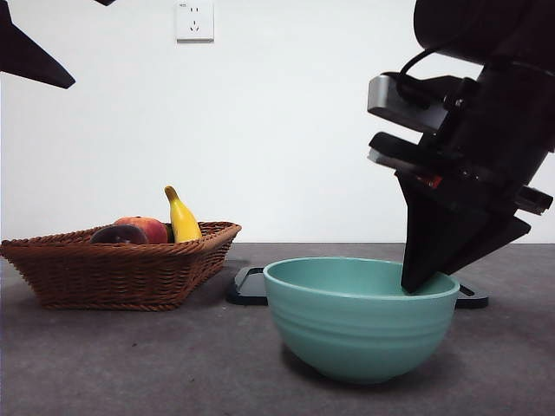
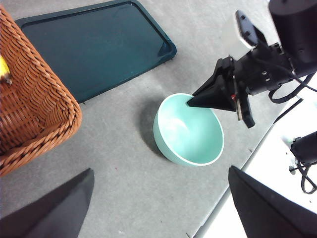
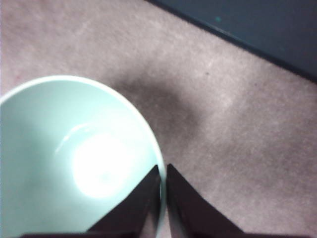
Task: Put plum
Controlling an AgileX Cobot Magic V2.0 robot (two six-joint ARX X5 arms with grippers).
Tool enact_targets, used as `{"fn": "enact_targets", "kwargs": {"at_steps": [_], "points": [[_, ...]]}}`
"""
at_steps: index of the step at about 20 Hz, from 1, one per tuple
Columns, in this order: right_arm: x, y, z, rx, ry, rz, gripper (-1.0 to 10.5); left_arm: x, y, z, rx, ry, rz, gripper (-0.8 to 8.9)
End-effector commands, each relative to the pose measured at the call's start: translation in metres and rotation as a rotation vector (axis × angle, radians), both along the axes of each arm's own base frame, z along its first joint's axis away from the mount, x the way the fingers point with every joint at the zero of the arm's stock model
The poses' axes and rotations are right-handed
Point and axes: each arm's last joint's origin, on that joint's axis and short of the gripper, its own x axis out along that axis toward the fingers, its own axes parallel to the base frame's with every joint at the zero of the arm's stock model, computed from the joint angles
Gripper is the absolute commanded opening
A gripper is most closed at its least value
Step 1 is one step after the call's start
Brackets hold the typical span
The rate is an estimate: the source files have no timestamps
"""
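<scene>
The right gripper (image 1: 414, 284) pinches the bowl's (image 1: 360, 334) rim. The plum (image 1: 120, 234) sits well apart in the basket (image 1: 121, 273), nearer the left gripper (image 2: 158, 198), which hangs open.

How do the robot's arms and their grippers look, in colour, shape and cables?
Both are black. The right gripper has two flat, wedge-shaped jaws that taper to a point, with a small red mark near their base. Above it sit a grey camera box and loose black cables on a thick dark arm. The left gripper shows only two broad black triangular jaws.
</scene>
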Motion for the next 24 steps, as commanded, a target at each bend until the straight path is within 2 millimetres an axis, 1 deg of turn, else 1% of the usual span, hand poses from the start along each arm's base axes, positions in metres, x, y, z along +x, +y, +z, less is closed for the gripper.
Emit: {"fn": "enact_targets", "kwargs": {"at_steps": [1, 3, 4, 6, 7, 9, 12, 16, 21, 24], "points": [[0.001, 0.004, -0.003, -0.003, 0.009, -0.001, 0.1, 0.001, -0.001, 0.003, 0.0, -0.019, -0.017, 4.33], [0.001, 0.004, -0.003, -0.003, 0.008, -0.002, 0.2, 0.001, -0.001, 0.003, 0.0, -0.018, -0.017, 4.33], [0.001, 0.004, -0.003, -0.008, 0.005, -0.006, 0.4, 0.001, -0.001, 0.003, 0.0, -0.018, -0.017, 4.33], [0.001, 0.003, -0.002, -0.01, -0.001, -0.013, 1.8, 0.001, -0.001, 0.003, 0.0, -0.018, -0.017, 4.33], [0.001, 0.003, 0.0, -0.006, -0.006, -0.014, 2.1, 0.001, -0.001, 0.003, 0.0, -0.018, -0.017, 4.33], [0.0, 0.003, 0.008, 0.011, -0.03, -0.014, 2.2, 0.001, -0.001, 0.003, 0.0, -0.019, -0.017, 4.33], [-0.003, 0.0, 0.03, 0.052, -0.09, -0.016, 2.2, 0.001, -0.001, 0.003, 0.0, -0.019, -0.017, 4.33], [-0.014, -0.008, 0.069, 0.101, -0.165, -0.014, 2.2, 0.001, -0.001, 0.003, 0.0, -0.019, -0.017, 4.33], [-0.041, -0.027, 0.111, 0.162, -0.254, 0.014, 2.2, 0.001, -0.001, 0.003, 0.0, -0.019, -0.017, 4.33], [-0.06, -0.039, 0.125, 0.219, -0.275, 0.048, 2.2, 0.001, -0.001, 0.003, 0.0, -0.019, -0.017, 4.33]]}}
